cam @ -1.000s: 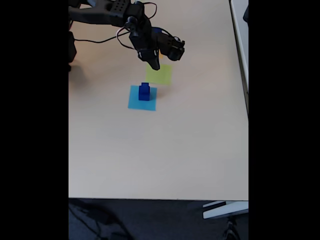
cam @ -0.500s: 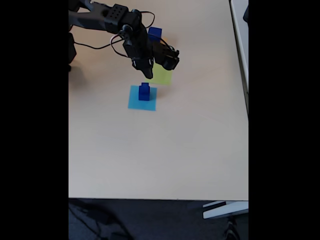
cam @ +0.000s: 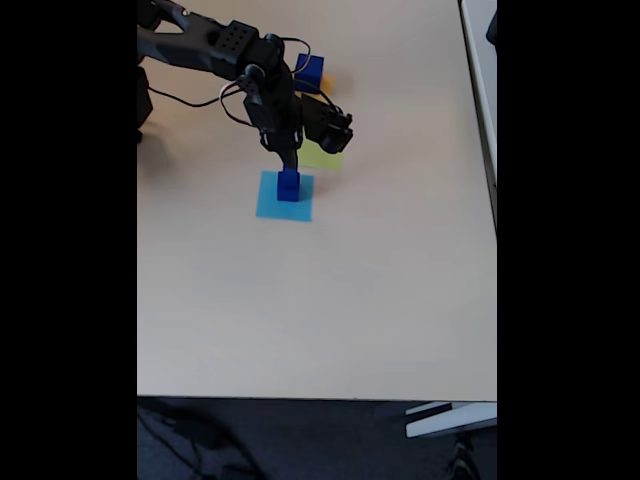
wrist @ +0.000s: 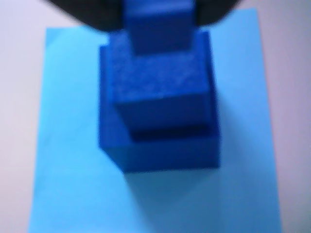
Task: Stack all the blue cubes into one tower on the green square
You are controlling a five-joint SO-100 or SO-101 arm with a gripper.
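Two blue cubes stand stacked on the light blue square (wrist: 68, 145): a large one (wrist: 165, 150) at the bottom and a medium one (wrist: 160, 92) on it. My gripper (wrist: 159, 17) is right over this stack (cam: 288, 187), with its dark fingers (wrist: 97, 14) holding a small blue cube. In the fixed view the gripper (cam: 290, 165) hangs just above the stack. Another blue cube (cam: 310, 70) sits farther back. The green square (cam: 322, 157) lies bare, partly hidden behind the arm.
An orange square (cam: 329, 82) peeks out under the far cube. The arm (cam: 230, 45) reaches in from the upper left, trailing cables. The table's front edge (cam: 320, 397) and right edge (cam: 494, 200) bound a wide tan surface.
The gripper has moved down and left from above the green square to the top of the stack on the light blue square. The far cube has come into sight.
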